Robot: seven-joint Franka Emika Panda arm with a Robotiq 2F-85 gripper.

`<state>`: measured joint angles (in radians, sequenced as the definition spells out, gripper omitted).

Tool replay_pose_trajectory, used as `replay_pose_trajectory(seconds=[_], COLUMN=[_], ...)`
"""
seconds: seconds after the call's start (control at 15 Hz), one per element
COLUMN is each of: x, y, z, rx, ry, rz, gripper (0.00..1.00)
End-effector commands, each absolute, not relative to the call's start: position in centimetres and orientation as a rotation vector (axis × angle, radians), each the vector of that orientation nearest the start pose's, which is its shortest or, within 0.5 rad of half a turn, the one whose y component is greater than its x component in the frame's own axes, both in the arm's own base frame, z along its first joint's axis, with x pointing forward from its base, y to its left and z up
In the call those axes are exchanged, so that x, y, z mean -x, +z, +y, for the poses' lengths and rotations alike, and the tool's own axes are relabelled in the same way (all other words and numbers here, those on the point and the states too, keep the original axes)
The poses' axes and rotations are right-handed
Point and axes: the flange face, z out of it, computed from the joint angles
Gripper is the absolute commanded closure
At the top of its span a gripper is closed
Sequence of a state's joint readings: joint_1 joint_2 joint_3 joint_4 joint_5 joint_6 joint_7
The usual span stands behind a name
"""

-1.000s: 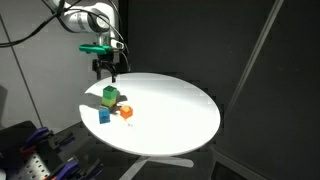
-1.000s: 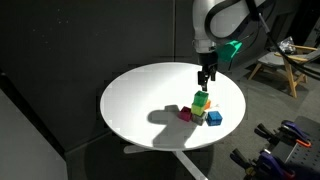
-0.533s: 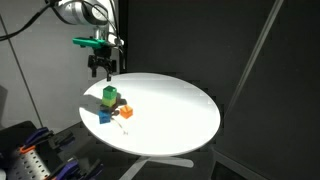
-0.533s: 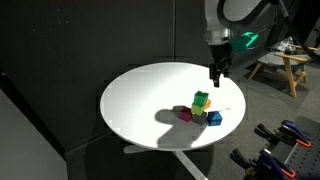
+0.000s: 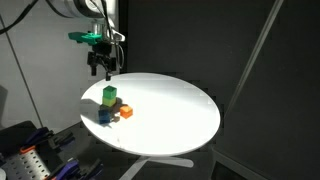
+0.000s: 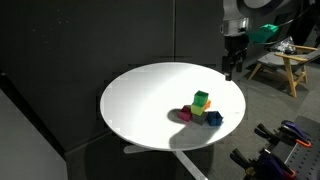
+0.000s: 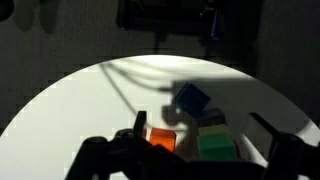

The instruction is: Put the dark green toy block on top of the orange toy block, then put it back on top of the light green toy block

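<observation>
My gripper (image 5: 103, 70) hangs with its dark jaws spread and empty, raised well clear of the light green toy block (image 5: 110, 104). The dark green toy block (image 5: 108, 93), a matte cube, sits on top of that block. The orange toy block (image 5: 125, 112) and a blue cube (image 5: 104, 117) lie just beside it on the smooth round white table (image 5: 180, 110).

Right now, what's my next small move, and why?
Probably swing the open end effector further up and away from the dark green block: it hangs empty, high and aside; that block sits on the light green block, the orange block bare-topped.
</observation>
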<state>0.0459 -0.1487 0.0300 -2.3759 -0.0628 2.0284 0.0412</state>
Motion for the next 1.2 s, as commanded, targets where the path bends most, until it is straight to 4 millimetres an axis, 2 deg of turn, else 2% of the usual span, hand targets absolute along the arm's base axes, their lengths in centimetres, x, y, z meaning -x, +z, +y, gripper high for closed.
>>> replay_pose_trajectory(seconds=[0.0, 1.13], x=[-43.3, -38.9], y=[38.3, 42.0], z=[1.8, 0.6], rx=[3.177, 3.124], ry=[0.277, 0.034], rz=[-0.044, 0.015], gripper=[0.00, 0.00])
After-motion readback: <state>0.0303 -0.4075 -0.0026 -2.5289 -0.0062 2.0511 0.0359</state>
